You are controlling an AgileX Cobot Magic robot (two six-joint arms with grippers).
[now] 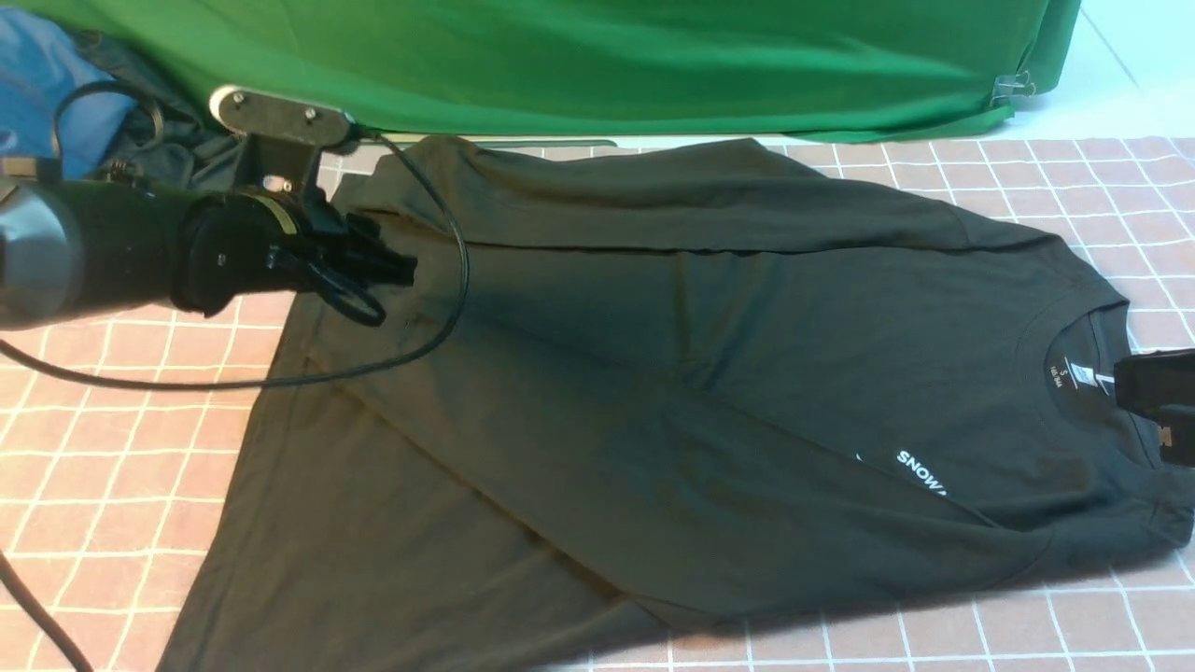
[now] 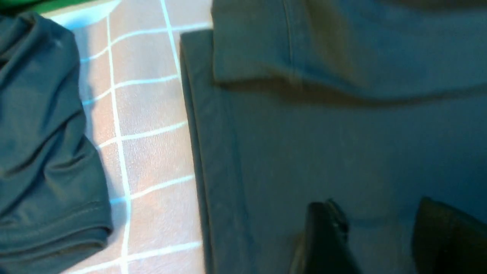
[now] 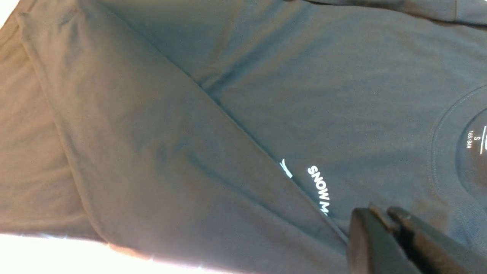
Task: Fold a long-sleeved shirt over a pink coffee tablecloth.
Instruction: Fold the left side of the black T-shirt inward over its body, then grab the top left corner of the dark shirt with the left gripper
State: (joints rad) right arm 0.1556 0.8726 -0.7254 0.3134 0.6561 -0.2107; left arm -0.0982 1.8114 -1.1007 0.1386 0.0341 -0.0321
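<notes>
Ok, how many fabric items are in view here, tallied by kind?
Garments: 3 (shirt, dark garment, blue garment)
Cloths: 2 (tablecloth, backdrop)
Total: 5

shirt point(image 1: 794, 308) print point(image 1: 920, 464) mostly under folded sleeve point(image 1: 653, 467), only "SNOW M" readable; hem point(image 1: 233, 485) runs off front view's bottom edge; right pincer point(image 1: 1134, 387) cut by right edge; neck label point(image 1: 1080, 375) text too small there
</notes>
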